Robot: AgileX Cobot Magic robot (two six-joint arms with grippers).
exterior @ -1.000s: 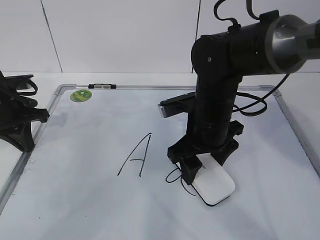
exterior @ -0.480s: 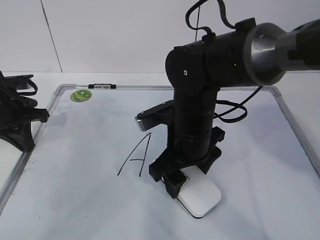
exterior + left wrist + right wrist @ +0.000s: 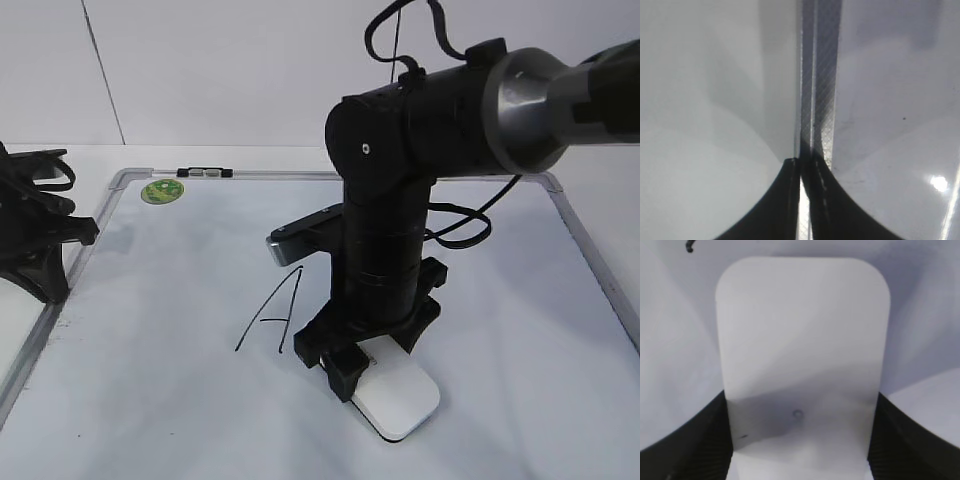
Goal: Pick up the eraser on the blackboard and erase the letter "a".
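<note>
— Eraser (image 3: pixel 398 402) location?
— Flat on the blackboard (image 3: pixel 150 400), near its front edge and right of centre. The right gripper (image 3: pixel 368 358) comes straight down on it, one finger pressed to each long side, so it is clamped on the white block. The right wrist view shows the same: the eraser (image 3: pixel 802 355) fills the gap between both dark fingers (image 3: pixel 690 445).
— And the writing?
— A capital "A" (image 3: pixel 275 310) sits just left of the gripper. A short black stroke (image 3: pixel 689 246) shows at the top left of the wrist view; the letter "a" itself I cannot make out.
— The other arm?
— The left gripper (image 3: pixel 40 240) rests at the board's left edge, its jaws pressed together over the silver frame (image 3: pixel 817 75).
— Surroundings?
— A white tabletop (image 3: pixel 600 170), plain white wall panels (image 3: pixel 230 70) behind, and a green magnet (image 3: pixel 162 190) in the far left corner of the board.
</note>
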